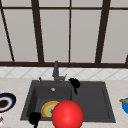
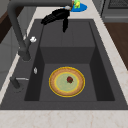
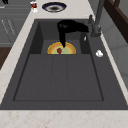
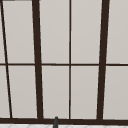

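My right hand [image 1: 74, 83] hovers over the back of the dark sink [image 1: 107, 100], just right of the faucet [image 1: 56, 71]. It is open and holds nothing; in the left side view the right hand [image 2: 57, 15] lies flat with its thumb hanging down, and in the right side view this hand [image 3: 71, 26] floats above the plate. A yellow plate [image 2: 66, 81] with a green middle and a small red bit on it lies in the left basin. My left hand [image 1: 34, 118] floats open at the sink's front left edge, holding nothing. A big red ball [image 1: 67, 115] shows at the front, overlapping the plate [image 1: 49, 109].
A dark blue bowl [image 1: 6, 101] stands on the counter to the left, with a small red and white item [image 3: 33, 5] near it. A blue dish [image 1: 125, 105] sits on the counter at the right. A window runs behind the faucet [image 2: 15, 27].
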`<state>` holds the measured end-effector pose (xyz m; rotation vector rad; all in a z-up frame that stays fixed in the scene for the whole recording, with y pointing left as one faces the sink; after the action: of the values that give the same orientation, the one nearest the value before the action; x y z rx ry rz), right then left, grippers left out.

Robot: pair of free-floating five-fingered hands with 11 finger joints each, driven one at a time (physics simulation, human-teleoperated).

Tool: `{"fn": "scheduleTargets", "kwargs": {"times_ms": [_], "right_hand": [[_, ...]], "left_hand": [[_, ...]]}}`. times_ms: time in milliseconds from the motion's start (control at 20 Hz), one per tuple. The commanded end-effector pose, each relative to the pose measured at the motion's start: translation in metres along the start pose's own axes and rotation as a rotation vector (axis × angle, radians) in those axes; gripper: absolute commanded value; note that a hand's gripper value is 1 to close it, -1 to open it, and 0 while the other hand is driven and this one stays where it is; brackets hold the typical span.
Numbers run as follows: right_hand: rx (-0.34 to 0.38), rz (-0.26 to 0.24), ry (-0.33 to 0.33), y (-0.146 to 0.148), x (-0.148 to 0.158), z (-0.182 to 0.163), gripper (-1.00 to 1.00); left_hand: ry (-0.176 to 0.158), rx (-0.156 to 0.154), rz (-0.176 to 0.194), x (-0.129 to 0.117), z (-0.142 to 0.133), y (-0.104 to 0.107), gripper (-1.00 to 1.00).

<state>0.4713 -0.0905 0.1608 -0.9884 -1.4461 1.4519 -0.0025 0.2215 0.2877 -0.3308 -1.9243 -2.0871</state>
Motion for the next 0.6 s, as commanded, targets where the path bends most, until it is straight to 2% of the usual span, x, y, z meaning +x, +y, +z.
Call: {"fn": "scheduleTargets", "kwargs": {"times_ms": [0, 250, 550], "right_hand": [[0.002, 0.006, 0.0, -0.007, -0.002, -0.032, -1.0], [0.012, 0.022, 0.001, -0.015, 0.0, -0.074, -1.0], [0.055, 0.007, 0.006, -0.016, 0.005, -0.12, -1.0]], "left_hand": [[0.0, 0.0, 0.0, 0.0, 0.0, 0.0, 0.0], [0.0, 0.0, 0.0, 0.0, 0.0, 0.0, 0.0], [0.0, 0.0, 0.0, 0.0, 0.0, 0.0, 0.0]]}}
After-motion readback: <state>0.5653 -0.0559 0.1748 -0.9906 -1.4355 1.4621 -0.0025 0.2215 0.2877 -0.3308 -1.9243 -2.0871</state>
